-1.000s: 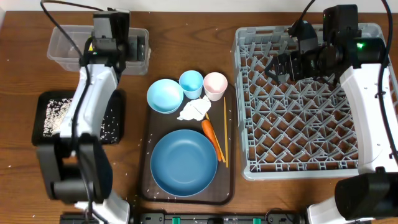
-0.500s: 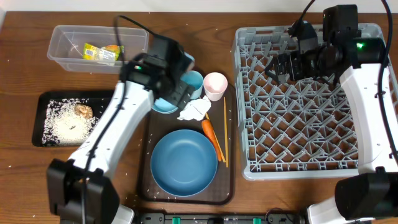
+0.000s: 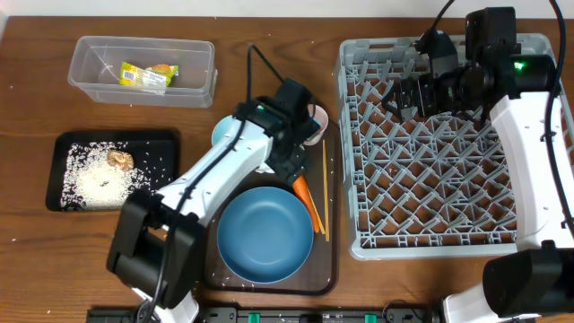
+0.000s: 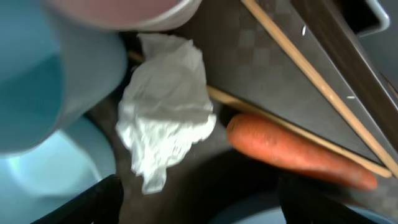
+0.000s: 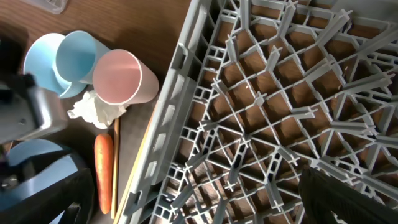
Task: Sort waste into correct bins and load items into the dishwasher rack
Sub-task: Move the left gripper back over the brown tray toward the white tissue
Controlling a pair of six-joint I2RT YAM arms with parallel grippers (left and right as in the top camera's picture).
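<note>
My left gripper [image 3: 291,164] [image 4: 199,211] is open and empty. It hovers low over the crumpled white tissue [image 4: 165,118] and the orange carrot [image 4: 298,149] [image 3: 305,194] on the brown serving tray. The chopsticks [image 3: 325,193] [image 4: 311,68] lie beside the carrot. The pink cup [image 3: 315,117] [image 5: 121,78], the light-blue cup [image 5: 78,53] and the bowl [image 3: 219,136] stand behind, and the blue plate [image 3: 265,235] lies in front. My arm hides the tissue in the overhead view. My right gripper [image 3: 399,97] [image 5: 199,211] is open and empty above the grey rack [image 3: 430,179] [image 5: 261,93].
The clear tub [image 3: 90,67] at the back left holds the yellow-green wrapper [image 3: 148,74]. The black tray [image 3: 170,193] at the left holds rice [image 3: 94,179] and a brown lump [image 3: 119,159]. The brown serving tray [image 3: 210,260] carries the dishes. Rice grains are scattered in the black tray.
My left arm has swung from the clear tub at the back left across to the serving tray, now over the tissue and carrot. The right arm has not moved.
</note>
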